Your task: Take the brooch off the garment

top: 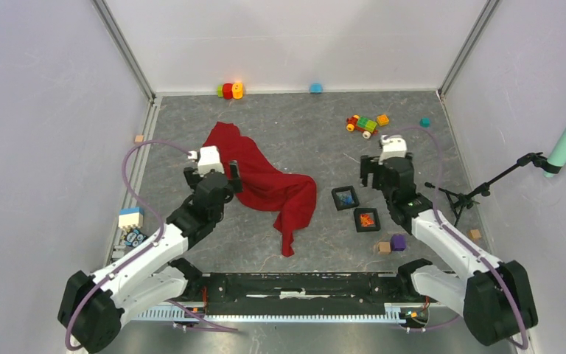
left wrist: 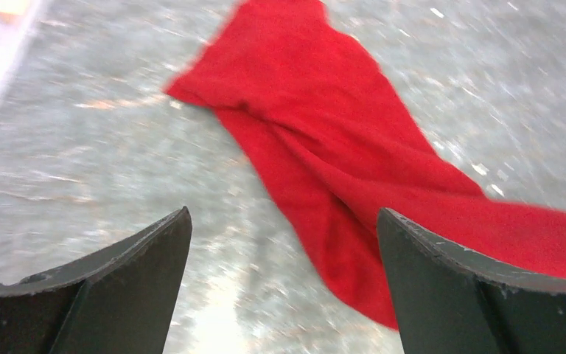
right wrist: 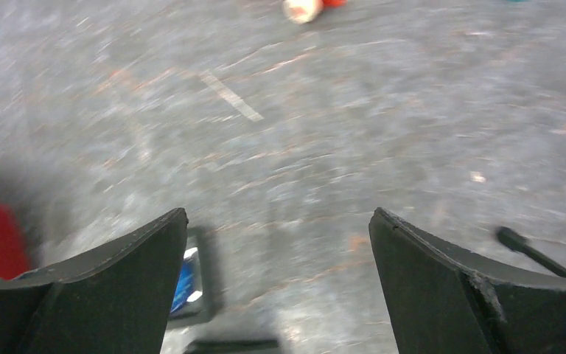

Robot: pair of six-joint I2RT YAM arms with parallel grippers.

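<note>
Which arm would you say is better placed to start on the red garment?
Left. The left gripper hangs open at the edge of the red garment, which lies ahead in its wrist view. The right gripper, also open, sits apart by the black trays.

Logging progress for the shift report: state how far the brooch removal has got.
Done: nothing visible; the crumpled red cloth garment lies on the grey table and no brooch shows. In hand: the left gripper hangs open at its edge; the right gripper is open and empty. Left: find, grip and pull off the brooch.
</note>
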